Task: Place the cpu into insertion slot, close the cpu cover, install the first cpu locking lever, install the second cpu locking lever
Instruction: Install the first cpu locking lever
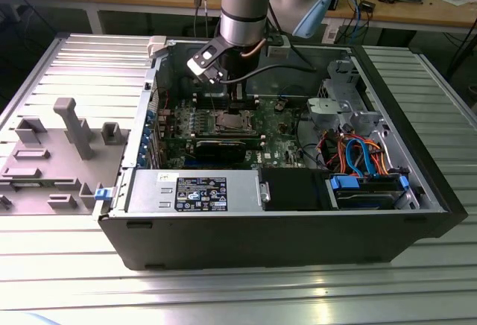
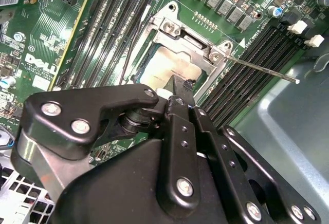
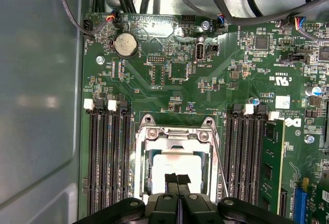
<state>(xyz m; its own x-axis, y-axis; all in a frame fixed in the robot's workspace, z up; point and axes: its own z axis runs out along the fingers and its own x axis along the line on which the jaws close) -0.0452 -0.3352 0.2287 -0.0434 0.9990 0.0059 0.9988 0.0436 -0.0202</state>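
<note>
The cpu (image 3: 177, 163) lies flat in the insertion slot (image 1: 229, 122) of the green motherboard; its silver-grey top also shows in the second wrist view (image 2: 172, 66). The cpu cover (image 3: 175, 134) is a silver frame lying down around the chip, which shows through its window (image 2: 191, 35). A thin locking lever (image 2: 262, 70) stands off the socket's corner, out over the memory slots, and runs along one side of the socket (image 3: 220, 167). My gripper (image 3: 177, 179) is shut, its black tips together just over the chip's edge (image 2: 177, 91), below the arm's wrist (image 1: 235, 105).
Long black memory slots (image 3: 108, 157) flank the socket on both sides. A long black card (image 1: 223, 146) lies in front of it. The open case holds a power supply (image 1: 201, 191) and orange and blue cables (image 1: 358, 153). A grey fixture (image 1: 52, 146) stands outside the case, at the exterior view's left.
</note>
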